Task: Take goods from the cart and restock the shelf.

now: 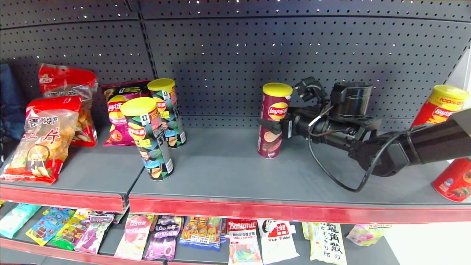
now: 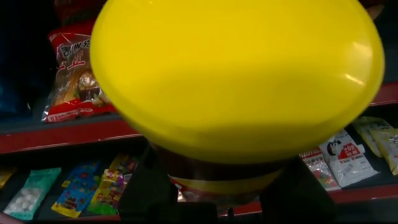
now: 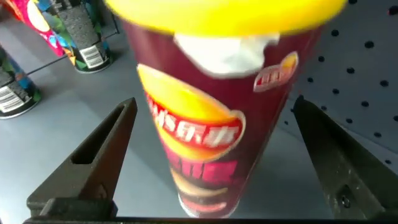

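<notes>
Maroon chip can [image 1: 272, 121] with yellow lid and round red-yellow logo, upright on grey shelf [image 1: 220, 173] near pegboard, right gripper [image 3: 214, 112] spread open on both sides of it, left gripper [image 2: 217, 194] clamped on second yellow-lidded can [image 2: 236, 74], in front of shelves.

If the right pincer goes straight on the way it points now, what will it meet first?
The maroon chip can, upright on the shelf between the open fingers of the right pincer. It looks near, though depth is unclear.
</notes>
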